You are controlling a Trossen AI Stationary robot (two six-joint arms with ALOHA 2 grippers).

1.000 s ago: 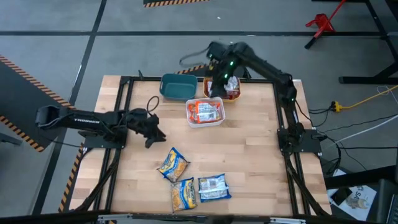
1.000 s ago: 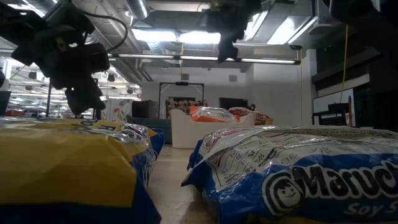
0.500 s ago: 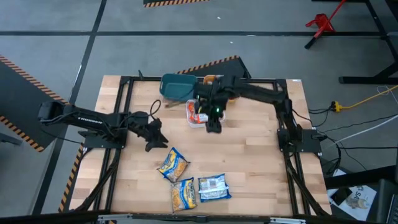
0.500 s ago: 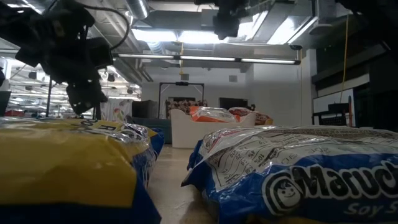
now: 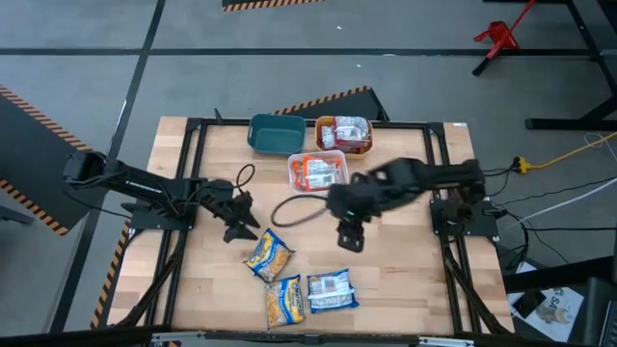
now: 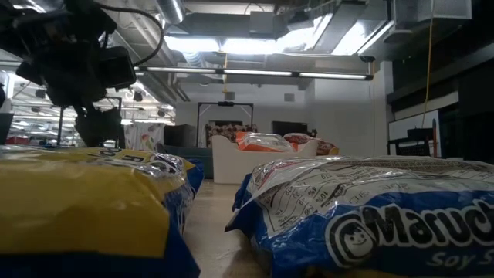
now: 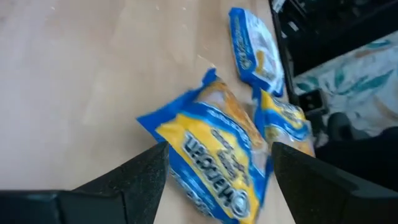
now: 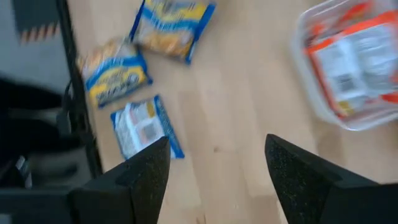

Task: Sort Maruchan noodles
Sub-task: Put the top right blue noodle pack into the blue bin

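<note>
Wooden table [image 5: 395, 280], grey floor [image 5: 87, 48], striped tape [image 5: 34, 101]

Two dark jointed arms [image 5: 145, 183] trailing looped black cables [image 5: 294, 210].

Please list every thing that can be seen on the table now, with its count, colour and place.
Blue-yellow packets: three, loose on the table's near part, one showing its white back.
White bin: one, mid-far, holding orange-red packets.
Orange bin: one, far edge, holding maroon-white packets.
Teal bin: one, far edge, left of the orange bin.
Table: one, pale wood.
Left gripper: open, beside the nearest loose packet.
Right gripper: open, empty, above the table's middle.
</note>
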